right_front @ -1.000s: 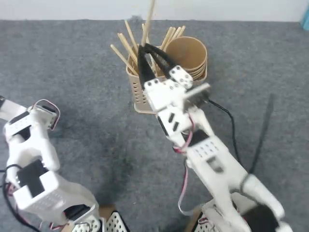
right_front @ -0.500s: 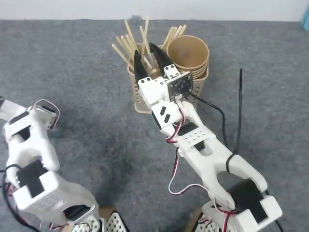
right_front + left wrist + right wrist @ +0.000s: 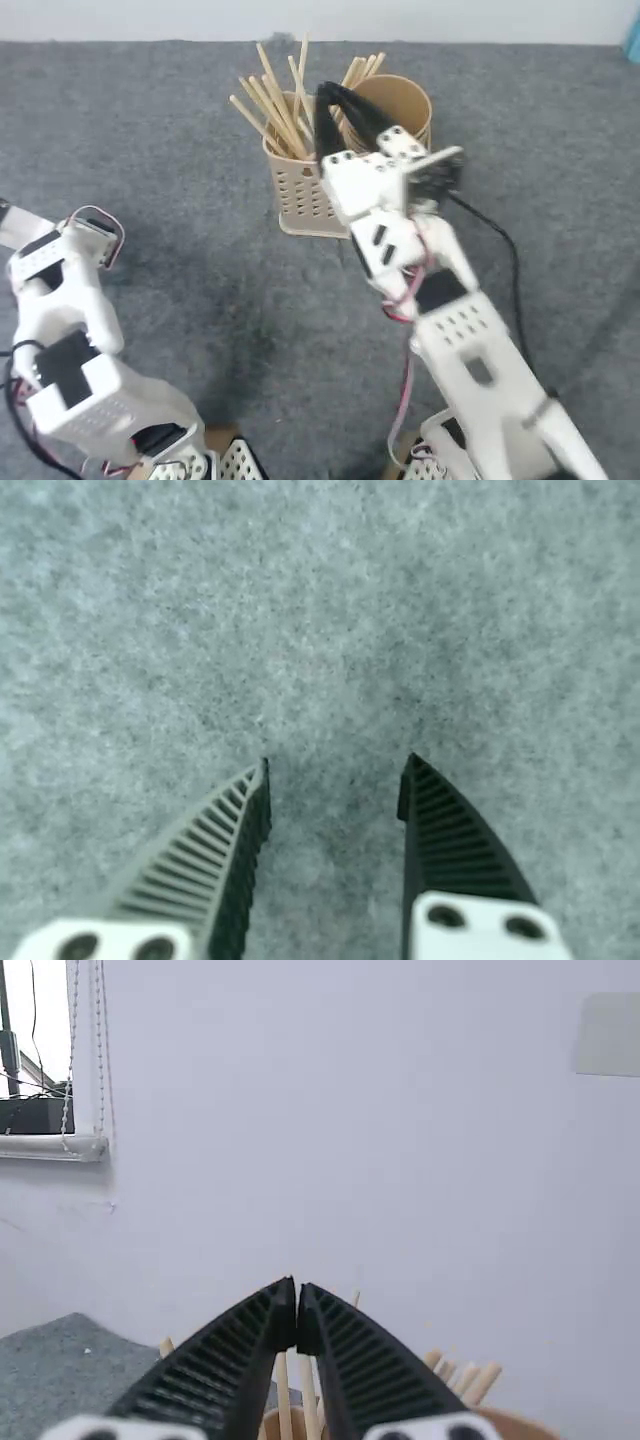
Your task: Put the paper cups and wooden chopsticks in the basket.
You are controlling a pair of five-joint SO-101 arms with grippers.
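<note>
While wooden chopsticks [image 3: 277, 118] fan from slotted basket [image 3: 300, 195], right fingers [image 3: 225, 1355] pressed together, left fingers [image 3: 225, 850] spread.

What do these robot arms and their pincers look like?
The left arm and right arm are blocky white plastic with black motor parts. Red and white wires loop beside the right arm. The left gripper and right gripper have black, tapered, ribbed fingers on white mounts.

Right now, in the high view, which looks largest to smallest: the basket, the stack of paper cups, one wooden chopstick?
1. basket
2. stack of paper cups
3. chopstick
The right gripper hides part of the first two, so their order is unsure.
</note>
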